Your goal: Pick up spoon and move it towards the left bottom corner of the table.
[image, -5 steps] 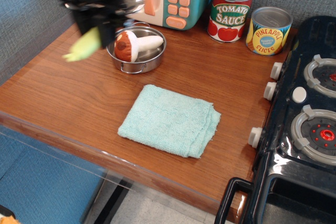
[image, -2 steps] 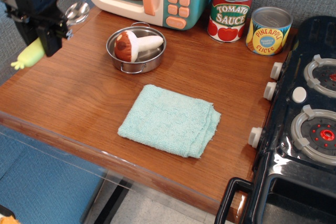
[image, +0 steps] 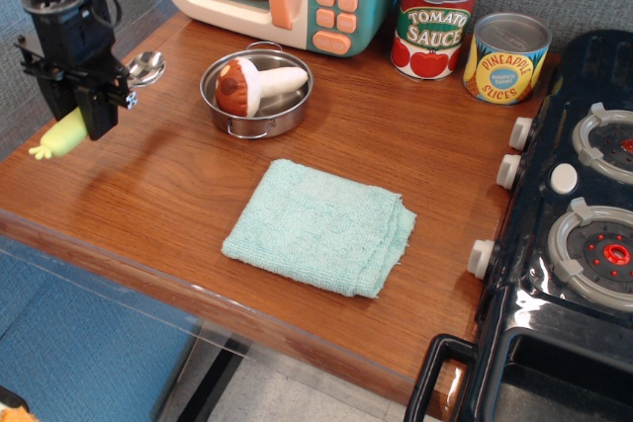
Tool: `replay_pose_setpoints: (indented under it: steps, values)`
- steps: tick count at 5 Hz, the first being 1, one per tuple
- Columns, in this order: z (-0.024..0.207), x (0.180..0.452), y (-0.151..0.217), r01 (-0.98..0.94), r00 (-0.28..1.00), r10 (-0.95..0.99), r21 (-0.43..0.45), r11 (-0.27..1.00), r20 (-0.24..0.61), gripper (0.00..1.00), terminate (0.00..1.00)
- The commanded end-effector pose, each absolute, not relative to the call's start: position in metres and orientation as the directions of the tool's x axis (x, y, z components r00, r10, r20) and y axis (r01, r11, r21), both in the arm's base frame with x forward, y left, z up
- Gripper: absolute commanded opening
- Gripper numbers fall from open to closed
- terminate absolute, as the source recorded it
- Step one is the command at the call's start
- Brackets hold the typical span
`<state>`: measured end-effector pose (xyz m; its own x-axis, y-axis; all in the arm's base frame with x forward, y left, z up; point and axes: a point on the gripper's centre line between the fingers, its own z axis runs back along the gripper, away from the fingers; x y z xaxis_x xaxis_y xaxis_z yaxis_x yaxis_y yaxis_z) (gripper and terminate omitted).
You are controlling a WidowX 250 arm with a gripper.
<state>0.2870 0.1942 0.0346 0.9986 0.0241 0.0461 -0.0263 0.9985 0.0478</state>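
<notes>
Gripping spoon point(image: 61, 133), tool point(image: 87, 106) dropped lower (leftward).

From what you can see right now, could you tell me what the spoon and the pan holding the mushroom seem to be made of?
Spoon: bowl shiny silver, perhaps metallic-coated plastic; handle matte yellow-green, plastic-looking. Pan: bright reflective rim suggests steel.
</notes>
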Motion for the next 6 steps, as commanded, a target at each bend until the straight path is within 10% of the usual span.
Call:
replay_pose_setpoints:
  steps: [1, 2, 6]
  values:
    - [0.03, 0.295, 0.208, 0.004, 0.998, -0.007, 0.053, 0.999, 0.058, 0.0, 0.0]
    - [0.034, 0.301, 0.207, 0.062, 0.997, -0.066, 0.072, 0.995, 0.05, 1.0, 0.0]
    - [0.094, 0.315, 0.189, 0.09, 0.986, -0.106, 0.124, 0.988, 0.13, 1.0, 0.0]
